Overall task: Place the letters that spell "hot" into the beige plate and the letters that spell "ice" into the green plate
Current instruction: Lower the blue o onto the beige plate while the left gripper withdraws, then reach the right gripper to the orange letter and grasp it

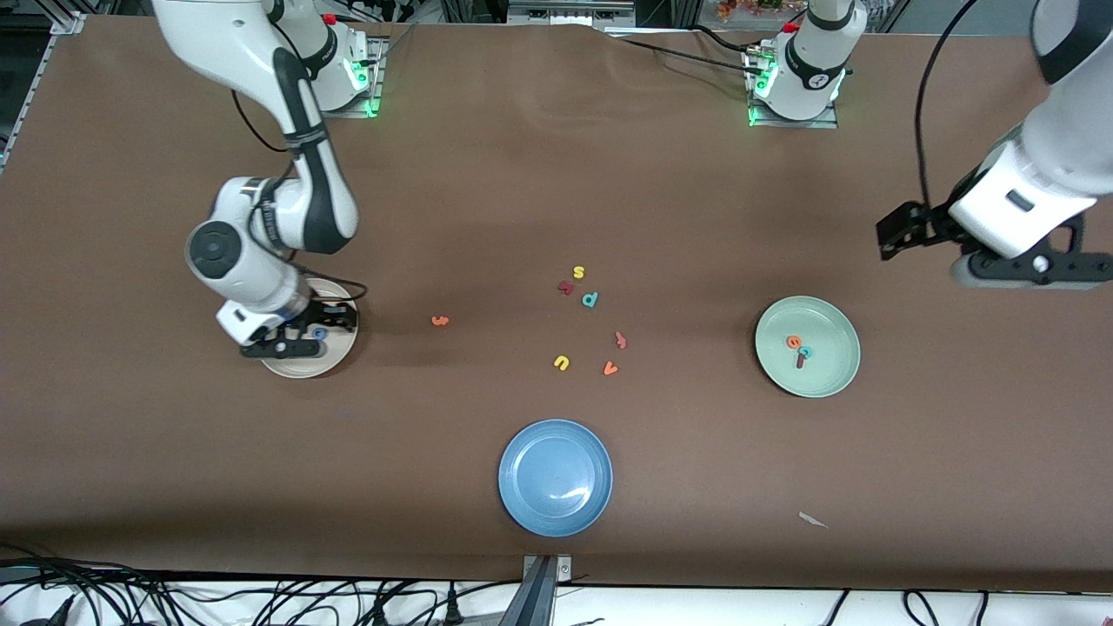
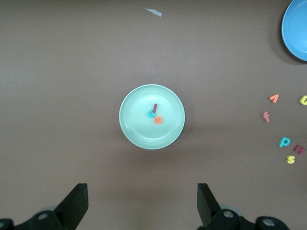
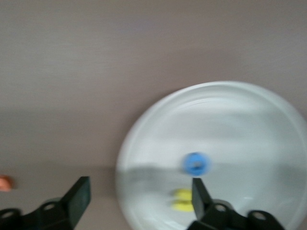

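1. The right gripper (image 1: pixel 300 335) was seen low over the beige plate (image 1: pixel 335 358) at the right arm's end of the table, its jaws spread apart with nothing held between them.
2. In that plate two letters were counted: a blue "o" (image 3: pixel 196 163) and a yellow letter (image 3: pixel 183 200), presumably the "h", though its shape could not be read.
3. The left gripper (image 2: pixel 142 203) was held in the air over bare table near the green plate (image 1: pixel 839 376), jaws wide apart and empty; that arm was waiting.
4. Three letters were counted in the green plate, touching one another: an orange "e" (image 1: pixel 793 342), a teal "c" (image 1: pixel 805 352) and a dark red "i" (image 1: pixel 800 361).
5. One orange letter (image 1: pixel 440 321) was seen alone on the table between the beige plate and the middle cluster.
6. Six loose letters were counted in the middle: a yellow "s" (image 1: pixel 579 273), a dark red letter (image 1: pixel 566 287), a teal "p" (image 1: pixel 589 300), a pink-red letter (image 1: pixel 620 340), a yellow "u" (image 1: pixel 562 362) and an orange "v" (image 1: pixel 610 369).
7. Three plates were counted; the blue plate (image 1: pixel 522 504) lay nearest the front camera.
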Controlling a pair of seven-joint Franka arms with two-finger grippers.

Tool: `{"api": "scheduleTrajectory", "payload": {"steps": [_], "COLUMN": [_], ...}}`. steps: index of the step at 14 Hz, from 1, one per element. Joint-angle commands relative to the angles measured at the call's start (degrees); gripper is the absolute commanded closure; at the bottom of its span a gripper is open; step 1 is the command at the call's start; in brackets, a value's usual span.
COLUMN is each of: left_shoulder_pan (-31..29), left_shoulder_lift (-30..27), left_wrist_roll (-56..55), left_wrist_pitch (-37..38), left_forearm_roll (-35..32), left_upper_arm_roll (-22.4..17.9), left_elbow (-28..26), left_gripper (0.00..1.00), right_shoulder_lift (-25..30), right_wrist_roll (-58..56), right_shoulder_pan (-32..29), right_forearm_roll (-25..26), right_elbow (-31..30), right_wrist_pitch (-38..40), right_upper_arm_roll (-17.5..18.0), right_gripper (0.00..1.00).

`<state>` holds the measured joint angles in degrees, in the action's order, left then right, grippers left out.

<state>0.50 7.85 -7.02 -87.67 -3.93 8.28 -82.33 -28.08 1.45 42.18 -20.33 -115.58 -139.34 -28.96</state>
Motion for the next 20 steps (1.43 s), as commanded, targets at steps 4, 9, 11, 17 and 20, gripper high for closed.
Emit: {"api": "scheduleTrajectory", "payload": {"steps": [4,9,11,17,20], "left_shoulder_pan": [1.5,2.3,2.5,2.0,1.8], "left_shoulder_lift": [-8.8,-8.2,-8.2,-7.7,-7.6], "left_wrist_roll": [3.1,2.4,2.9,2.9,3.0], "left_wrist_pitch": [-7.7,-7.2,-7.2,-7.2,-7.2], "left_forearm_roll": [3.8,3.8,3.8,3.2,3.2], "left_upper_arm_roll": [-3.1,-2.7,-2.7,-2.7,-2.7], "left_elbow": [-15.0,-13.7,-13.6,-12.9,-12.8], "left_gripper": [0.00,0.00,0.00,0.00,0.00], "right_shoulder_lift": [-2.5,-6.7,-7.3,-8.1,-9.1], "right_wrist_roll": [21.3,29.3,29.8,29.9,29.5], "right_shoulder_pan": [5.0,7.5,7.5,7.4,7.2], "right_forearm_roll": [-1.0,-1.1,-1.2,-3.1,-3.9], "right_elbow": [1.6,4.7,4.8,5.0,5.4], "right_wrist_pitch": [-5.9,-6.2,-7.0,-7.3,-7.7], "right_upper_arm_roll": [4.7,5.1,6.3,7.7,7.7], "right_gripper": [0.00,0.00,0.00,0.12,0.19]}}
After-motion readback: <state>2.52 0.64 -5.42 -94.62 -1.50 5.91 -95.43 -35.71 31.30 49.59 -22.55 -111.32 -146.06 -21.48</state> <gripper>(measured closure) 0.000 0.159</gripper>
